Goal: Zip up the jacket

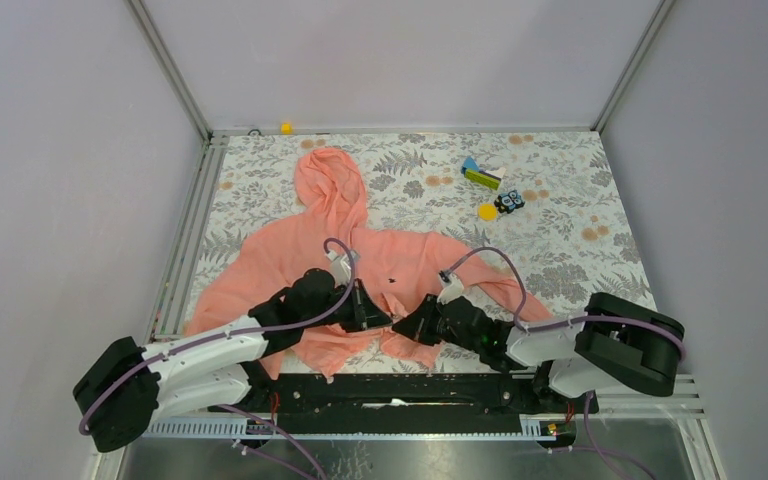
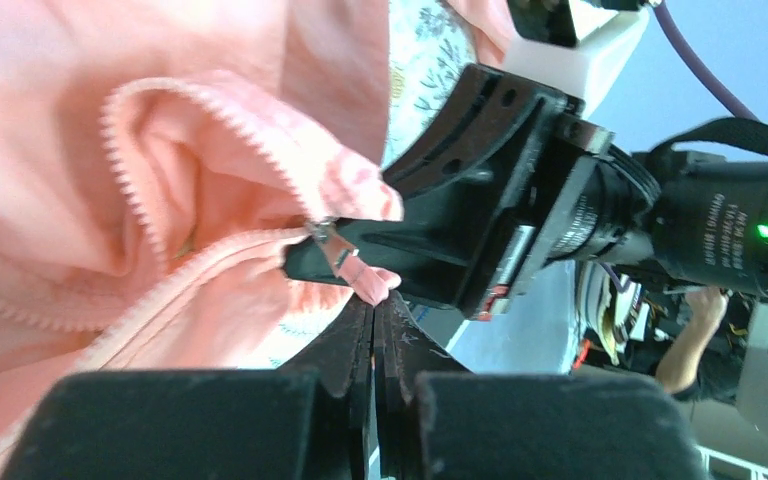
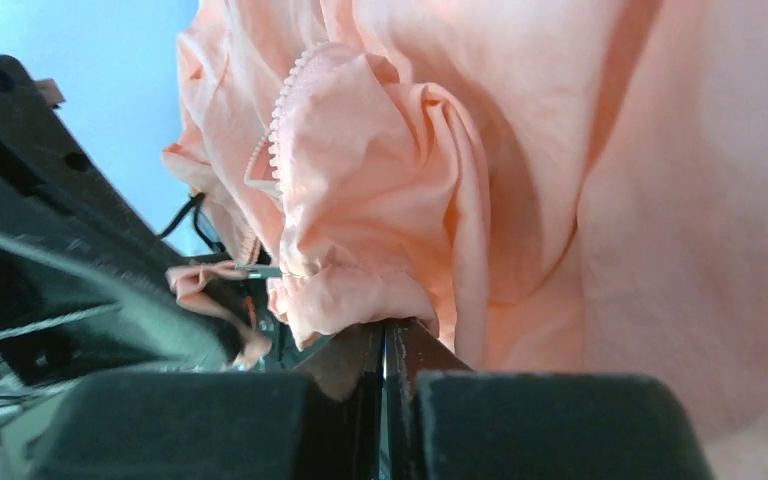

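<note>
Jacket (image 1: 380, 255), from above, flat on the table (image 1: 560, 230), hood toward the far edge, hem at the near edge; left wrist view: zipper teeth (image 2: 210, 110) apart above the slider (image 2: 325, 232), so zipping looks barely begun; left gripper (image 2: 372, 312) clenched, tips touching the pull tab (image 2: 372, 283); right wrist view: right gripper (image 3: 385, 335) clamped on hem fabric.

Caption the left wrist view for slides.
Shut left pincer at the zipper pull of the jacket; right pincer grips fabric opposite.

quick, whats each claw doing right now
left claw: shut, seemingly pinching the zipper pull
right claw: shut, apparently on the jacket hem
</note>
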Controlling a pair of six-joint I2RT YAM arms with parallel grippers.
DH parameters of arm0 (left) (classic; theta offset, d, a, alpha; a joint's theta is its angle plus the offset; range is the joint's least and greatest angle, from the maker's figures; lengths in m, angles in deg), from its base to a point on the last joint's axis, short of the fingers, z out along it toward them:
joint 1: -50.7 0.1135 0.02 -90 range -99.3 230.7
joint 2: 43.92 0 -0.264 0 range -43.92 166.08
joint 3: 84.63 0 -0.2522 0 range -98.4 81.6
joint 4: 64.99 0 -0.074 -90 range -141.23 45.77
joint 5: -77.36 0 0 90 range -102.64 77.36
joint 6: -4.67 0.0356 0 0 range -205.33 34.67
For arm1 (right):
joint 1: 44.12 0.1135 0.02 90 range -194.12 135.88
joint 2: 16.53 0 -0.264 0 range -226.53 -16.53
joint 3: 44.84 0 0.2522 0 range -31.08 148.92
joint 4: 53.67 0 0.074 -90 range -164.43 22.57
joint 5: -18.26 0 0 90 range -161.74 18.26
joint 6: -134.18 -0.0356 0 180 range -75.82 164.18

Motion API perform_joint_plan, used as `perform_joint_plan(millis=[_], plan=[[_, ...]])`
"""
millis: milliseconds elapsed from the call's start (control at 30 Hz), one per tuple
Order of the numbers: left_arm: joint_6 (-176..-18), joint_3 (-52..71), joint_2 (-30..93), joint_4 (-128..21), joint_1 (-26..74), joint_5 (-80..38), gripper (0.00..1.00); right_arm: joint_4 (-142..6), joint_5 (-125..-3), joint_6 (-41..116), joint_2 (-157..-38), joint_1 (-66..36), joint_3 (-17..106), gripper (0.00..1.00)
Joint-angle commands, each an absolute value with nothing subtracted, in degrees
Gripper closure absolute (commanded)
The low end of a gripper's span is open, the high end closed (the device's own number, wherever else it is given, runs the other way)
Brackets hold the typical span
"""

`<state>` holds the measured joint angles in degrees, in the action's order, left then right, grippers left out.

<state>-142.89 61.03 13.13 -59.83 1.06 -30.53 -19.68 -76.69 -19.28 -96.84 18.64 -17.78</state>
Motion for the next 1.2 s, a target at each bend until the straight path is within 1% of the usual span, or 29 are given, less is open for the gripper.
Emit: perform_joint_plan(millis=[0,100,200,433,533,600,667,733,800,833,933,1033,1067,1100,1167], plan=[[-144.00,62.05,9.91,-57.51,1.34,-21.72,1.00,-25.30,-80.13,-29.67,-92.58,19.17,-21.08,1.00],[-144.65,62.80,9.97,-57.05,1.32,-19.18,1.00,-25.00,-82.35,-31.37,-88.19,19.16,-24.92,1.00],[-145.16,63.46,10.30,-57.39,1.31,-19.11,1.00,-22.01,-84.10,-30.59,-84.49,19.21,-27.25,1.00],[-145.07,64.24,5.09,-51.66,1.31,-10.98,1.00,-18.90,-82.10,-29.26,-82.25,19.15,-30.83,1.00],[-143.29,63.02,5.45,-51.46,1.32,-13.07,1.00,-21.82,-77.98,-22.86,-81.37,19.16,-29.24,1.00],[-141.11,61.74,7.72,-51.99,1.31,-17.69,1.00,-25.61,-74.90,-16.17,-80.18,19.32,-26.85,1.00],[-140.81,61.68,10.21,-55.75,1.21,-23.28,1.00,-27.37,-72.69,-11.21,-79.78,19.35,-25.32,1.00],[-141.33,62.42,12.16,-59.91,0.93,-27.06,1.00,-30.31,-73.96,-9.40,-78.87,19.31,-24.71,1.00],[-141.59,62.62,13.27,-61.07,0.66,-27.66,1.00,-30.52,-72.97,-6.75,-78.64,19.40,-23.79,1.00],[-141.67,62.69,13.44,-61.49,0.61,-27.95,1.00,-31.79,-72.17,-4.52,-78.42,19.35,-23.08,0.98],[-141.79,62.99,13.44,-63.88,0.61,-29.56,1.00,-33.64,-68.00,-0.29,-78.12,19.33,-20.41,0.76],[-140.64,62.44,12.41,-62.95,0.62,-30.31,1.00,-37.01,-67.16,0.71,-77.05,19.25,-18.96,0.65],[-140.05,62.18,11.89,-61.95,0.61,-30.09,1.00,-37.82,-67.06,0.34,-76.64,19.15,-18.69,0.59],[-139.66,62.10,11.28,-61.06,0.61,-29.94,1.00,-38.76,-66.81,0.06,-76.22,18.97,-18.36,0.55],[-139.47,62.21,10.26,-60.15,0.61,-30.19,1.00,-40.20,-66.09,-0.55,-75.05,18.61,-17.94,0.53]])
